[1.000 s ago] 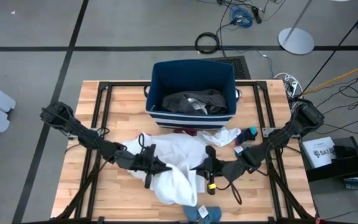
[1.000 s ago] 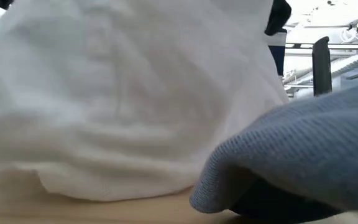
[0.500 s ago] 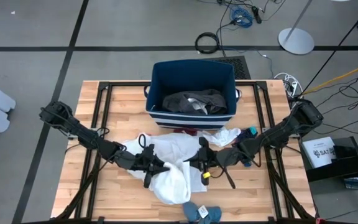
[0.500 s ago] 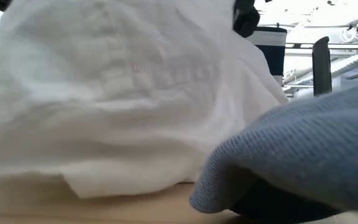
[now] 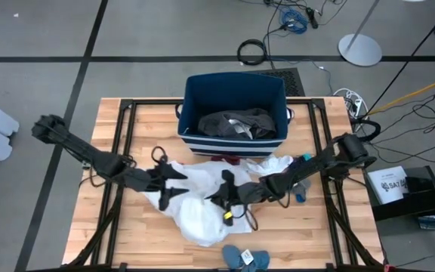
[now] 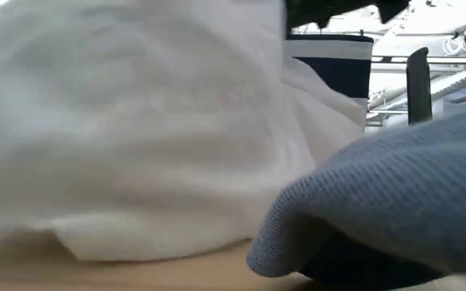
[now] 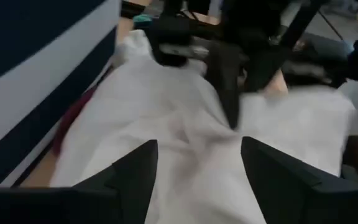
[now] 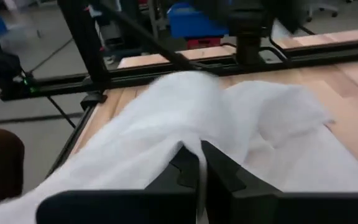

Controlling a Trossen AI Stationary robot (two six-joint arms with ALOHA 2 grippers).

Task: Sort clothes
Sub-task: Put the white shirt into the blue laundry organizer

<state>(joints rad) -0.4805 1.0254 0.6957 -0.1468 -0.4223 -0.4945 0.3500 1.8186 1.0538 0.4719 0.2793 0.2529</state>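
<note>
A large white garment (image 5: pixel 202 202) lies bunched on the table's near middle and fills the low view (image 6: pixel 136 145). My right gripper (image 5: pixel 225 199) reaches in from the right and is shut on the garment. My left gripper (image 5: pixel 165 181) stands open at its left edge, and the white cloth (image 7: pixel 191 130) shows between and beyond its fingers. A dark grey garment (image 5: pixel 236 123) lies in the navy bin (image 5: pixel 202 91). A maroon piece (image 5: pixel 225 159) peeks out at the bin's foot. Blue socks (image 5: pixel 246 258) lie at the near edge and a teal sock (image 5: pixel 306 160) to the right. My right gripper pinches a raised fold of the white garment (image 8: pixel 185 134) between its two shut fingers (image 8: pixel 219 171). The fingers come nearly level from the table's right, tipped a little down. The cloth drapes away from them, and the rest of it lies on the table.
The striped bin (image 6: pixel 338 69) stands at the far middle, close behind the pile. A grey-blue sock (image 6: pixel 395 194) lies right in front of the low camera. Black frame rails (image 5: pixel 123 151) run along the table's left and right sides. Bare wood (image 5: pixel 316 227) shows at the near right.
My left gripper has opened, let go of the white garment and drawn back up and toward the table's left. My right gripper has gone toward the left edge, still shut, dragging the garment's right part over so that the cloth bunches more to the left.
</note>
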